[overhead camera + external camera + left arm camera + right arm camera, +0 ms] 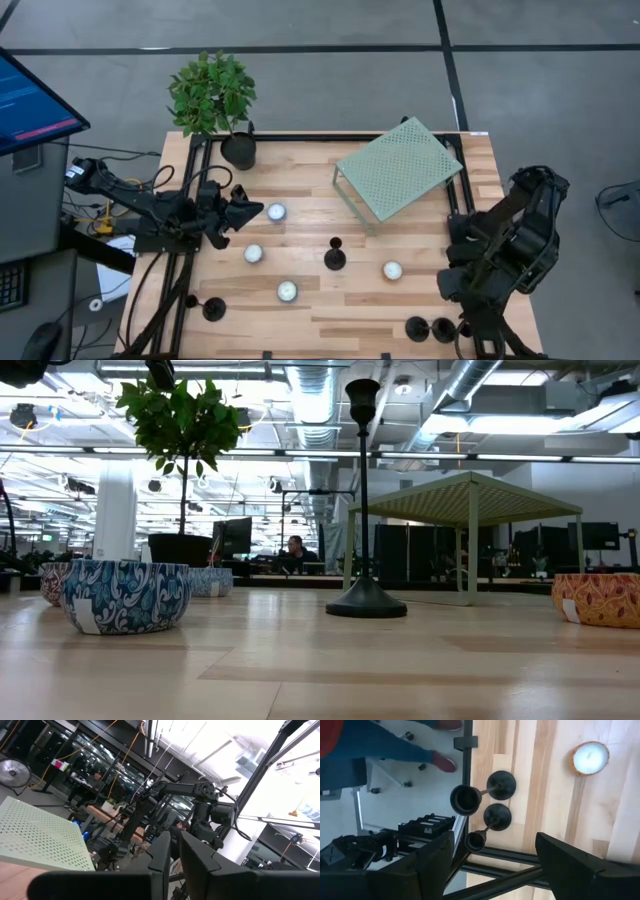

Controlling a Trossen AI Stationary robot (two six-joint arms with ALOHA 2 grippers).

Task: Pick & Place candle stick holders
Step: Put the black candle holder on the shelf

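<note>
Your left fingers (250, 211) are clenched on nothing, at about nine o'clock on the table (330, 310), next to a tealight (276, 212). The right fingers (452, 283) stand released at four o'clock, just above two candle stick holders (431, 328) at the near edge. A third holder (335, 257) stands alone mid-table with free room around it; a fourth (212, 308) sits at seven o'clock, tight to the rim. The green rack (398, 167) fills one o'clock.

Low view: the middle holder (365, 510) stands upright, tall and top-heavy, I judge.

Left wrist: fingers (170, 865) pressed together, aimed off the table.

Right wrist: spread fingers (495, 865) frame the upright pair (485, 805) beside the black frame rail (467, 770); you have little clearance there.
</note>
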